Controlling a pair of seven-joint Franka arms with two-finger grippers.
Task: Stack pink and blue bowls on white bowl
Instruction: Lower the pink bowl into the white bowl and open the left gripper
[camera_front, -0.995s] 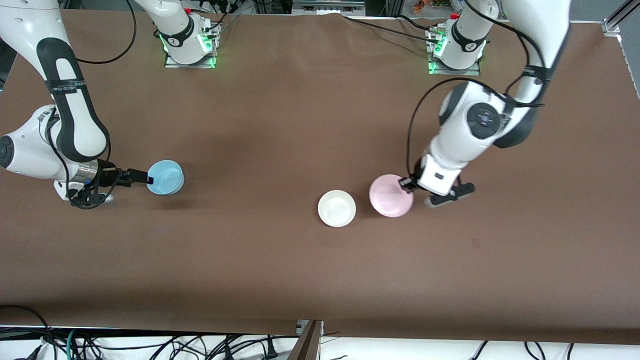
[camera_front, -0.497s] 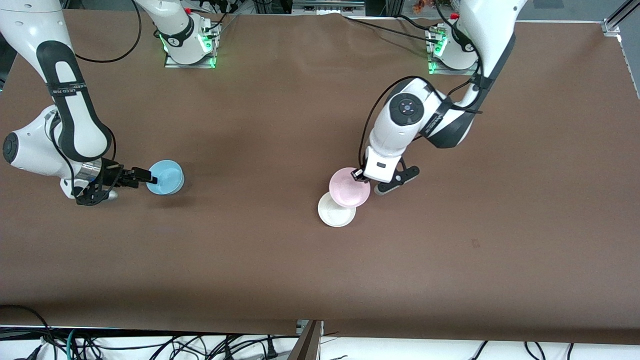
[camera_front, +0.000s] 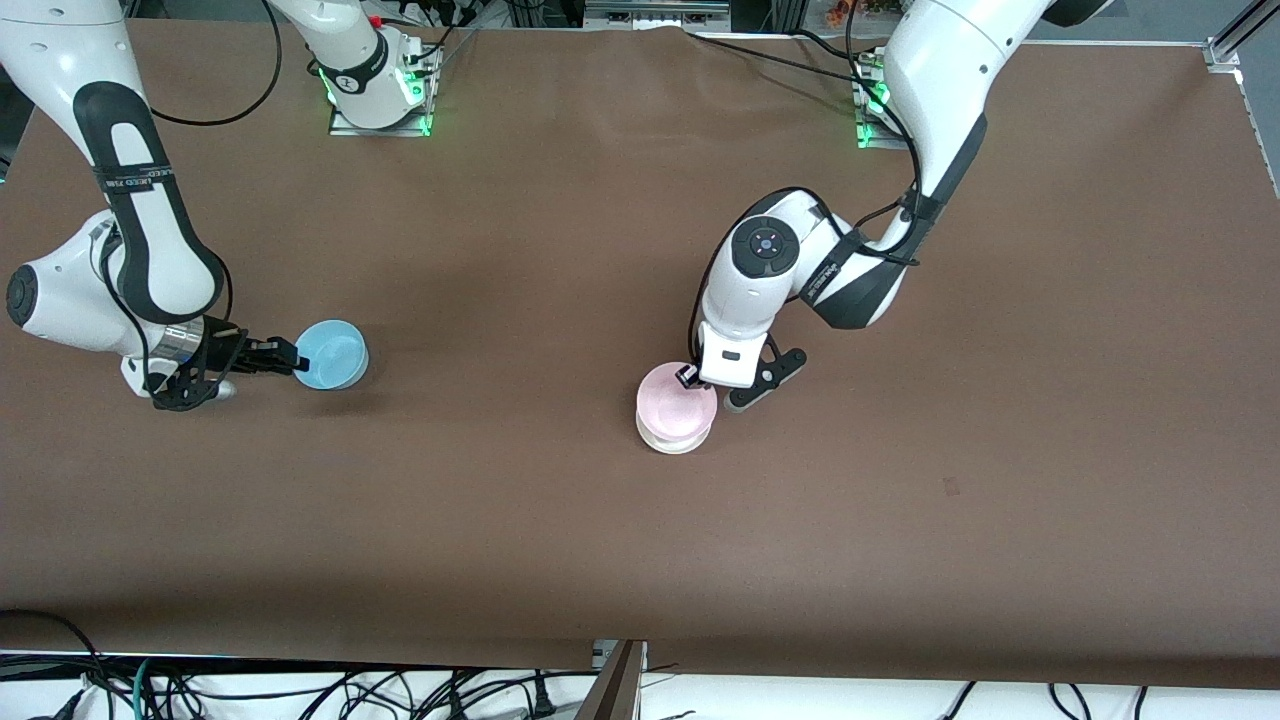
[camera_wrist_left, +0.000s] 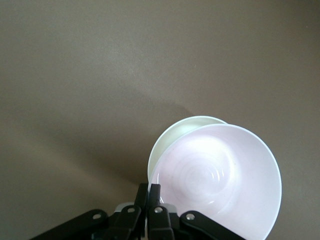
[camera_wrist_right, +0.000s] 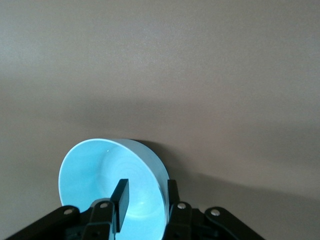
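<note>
Within the last two seconds or so the pink bowl (camera_front: 676, 408) has been carried from beside the white bowl (camera_front: 672, 441) to directly over it, and it is now held there by the left gripper (camera_front: 689, 377), whose fingers are pinched on its rim. In the left wrist view only a crescent of the white bowl (camera_wrist_left: 176, 140) shows past the pink bowl (camera_wrist_left: 217, 179), so the two are nearly lined up. Whether the pink bowl is already seated or just above cannot be told. The first stacking step is judged almost finished, with lowering and release still to come. This pair lies near the middle of the table (camera_front: 560, 250), somewhat toward the left arm's end.

The blue bowl (camera_front: 332, 354) has not shifted in that time. It sits toward the right arm's end of the table, with the right gripper (camera_front: 293, 357) closing on its rim, one finger inside the bowl and one outside as the right wrist view (camera_wrist_right: 112, 192) shows. It still rests on the table.

Nothing lies on the brown surface between the blue bowl and the stack, so the path for the second bowl is judged open once the left arm has been withdrawn.
</note>
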